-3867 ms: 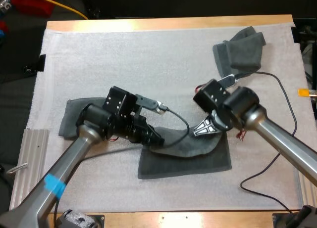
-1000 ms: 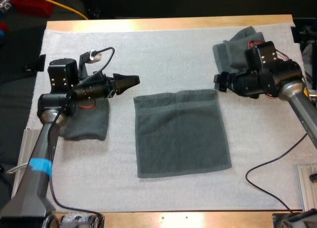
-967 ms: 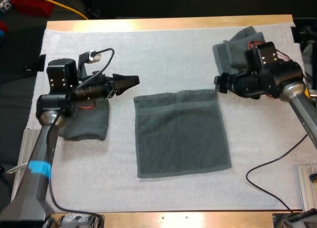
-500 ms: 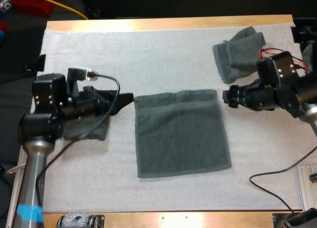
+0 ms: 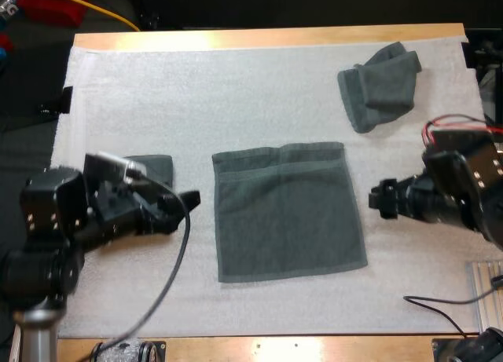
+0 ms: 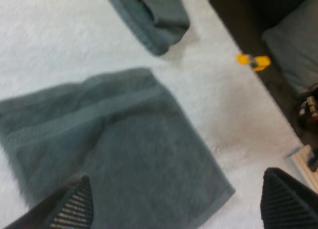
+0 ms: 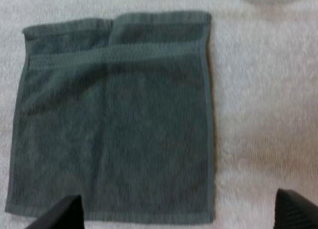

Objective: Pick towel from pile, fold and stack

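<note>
A dark grey-green towel (image 5: 287,213) lies flat and square in the middle of the white mat, its far edge slightly turned up. A crumpled towel (image 5: 381,83) sits at the far right. A folded towel (image 5: 153,167) lies at the left, half hidden behind my left arm. My left gripper (image 5: 189,203) hovers open just left of the flat towel. My right gripper (image 5: 383,201) hovers open just right of it. The left wrist view has the open left gripper (image 6: 181,204) beside the flat towel (image 6: 114,144), the crumpled towel (image 6: 154,15) beyond. The right gripper (image 7: 179,214) stands open beside the flat towel (image 7: 114,114).
The white mat (image 5: 259,95) covers most of the wooden table (image 5: 275,348). A metal rail (image 5: 487,287) lies at the near right. A red object with a yellow cable (image 5: 55,5) sits beyond the table's far left corner.
Both arms have risen and moved apart, and their grippers have opened. The flat towel has not moved in the last second.
</note>
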You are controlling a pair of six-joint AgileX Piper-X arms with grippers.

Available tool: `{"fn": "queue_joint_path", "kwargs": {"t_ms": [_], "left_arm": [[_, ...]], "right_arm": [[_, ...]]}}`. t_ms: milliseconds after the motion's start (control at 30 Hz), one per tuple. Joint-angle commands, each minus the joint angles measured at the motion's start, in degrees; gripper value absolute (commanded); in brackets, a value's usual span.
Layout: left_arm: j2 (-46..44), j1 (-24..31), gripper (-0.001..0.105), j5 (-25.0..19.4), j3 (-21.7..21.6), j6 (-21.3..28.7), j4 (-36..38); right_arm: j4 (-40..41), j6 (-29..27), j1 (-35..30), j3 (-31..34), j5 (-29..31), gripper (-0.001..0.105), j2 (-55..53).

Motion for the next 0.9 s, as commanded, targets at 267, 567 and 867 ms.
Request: {"fn": "queue_joint_path", "kwargs": {"t_ms": [267,567,867], "left_arm": [[-9.5,-7.0,0.068,-9.9,-0.2,0.3,11.0],[-13.2,-7.6,0.068,-14.2,-0.2,0.4,20.6],[-13.2,-7.6,0.068,-14.2,0.8,0.4,20.6]], "right_arm": [[1.9,4.9,1.7,10.9,1.3,0.073,-12.0],[-1.4,6.9,1.6,22.3,0.4,0.073,-16.3],[-15.0,9.0,1.6,32.6,-3.9,0.073,-14.1]]}}
